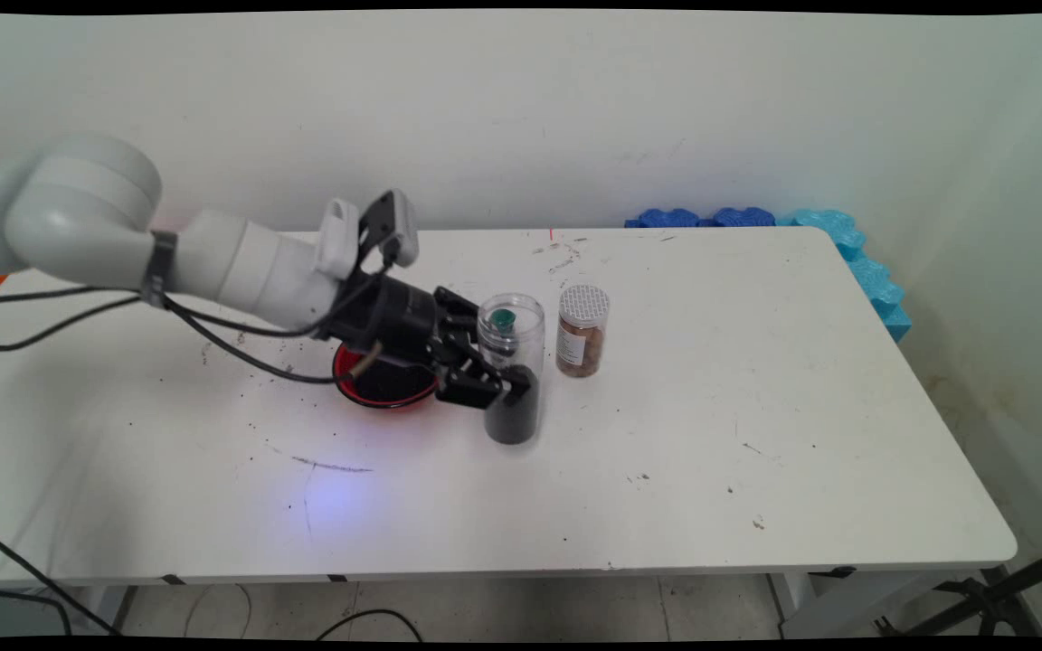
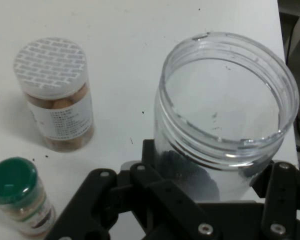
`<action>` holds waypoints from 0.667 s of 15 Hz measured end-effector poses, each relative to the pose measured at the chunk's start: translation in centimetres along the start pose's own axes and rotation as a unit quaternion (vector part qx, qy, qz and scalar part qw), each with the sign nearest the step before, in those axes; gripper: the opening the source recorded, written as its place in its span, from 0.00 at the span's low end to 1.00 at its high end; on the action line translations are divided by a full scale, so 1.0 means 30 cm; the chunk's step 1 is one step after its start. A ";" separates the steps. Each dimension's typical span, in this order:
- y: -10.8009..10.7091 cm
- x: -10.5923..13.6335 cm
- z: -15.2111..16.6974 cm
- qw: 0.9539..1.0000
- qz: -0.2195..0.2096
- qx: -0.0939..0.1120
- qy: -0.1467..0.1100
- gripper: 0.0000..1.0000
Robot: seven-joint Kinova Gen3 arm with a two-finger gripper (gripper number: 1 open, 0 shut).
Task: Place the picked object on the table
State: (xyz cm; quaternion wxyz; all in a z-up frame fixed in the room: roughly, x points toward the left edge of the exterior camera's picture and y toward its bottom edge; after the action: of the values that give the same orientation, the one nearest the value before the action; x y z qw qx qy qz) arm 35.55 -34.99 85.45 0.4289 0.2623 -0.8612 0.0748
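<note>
Gripping [image 2: 210, 200] clear jar [image 2: 225, 120], seemingly upright

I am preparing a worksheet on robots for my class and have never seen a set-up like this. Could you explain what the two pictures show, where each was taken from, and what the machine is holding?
The machine is a white robot arm ending in a black two-finger gripper. The main view looks down across a white table from a fixed camera. The hand view comes from a camera on the gripper itself.

The jaws are closed on a clear, lidless plastic jar with dark contents at its bottom. Beside it stand a clear jar with a white patterned lid holding brown pieces, and a small green-capped bottle. A red bowl with dark contents sits under the wrist.
</note>
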 end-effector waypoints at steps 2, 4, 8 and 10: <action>0.007 -0.023 0.036 1.000 0.000 0.001 0.002 0.00; 0.014 -0.045 0.068 1.000 0.000 0.001 0.003 0.00; 0.021 -0.080 0.118 1.000 0.002 0.005 0.005 0.00; 0.023 -0.093 0.135 1.000 0.003 0.009 0.006 0.00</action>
State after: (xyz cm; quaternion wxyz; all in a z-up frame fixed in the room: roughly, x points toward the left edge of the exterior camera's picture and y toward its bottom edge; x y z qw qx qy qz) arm 33.75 -34.76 80.83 0.4318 0.2631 -0.8585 0.0851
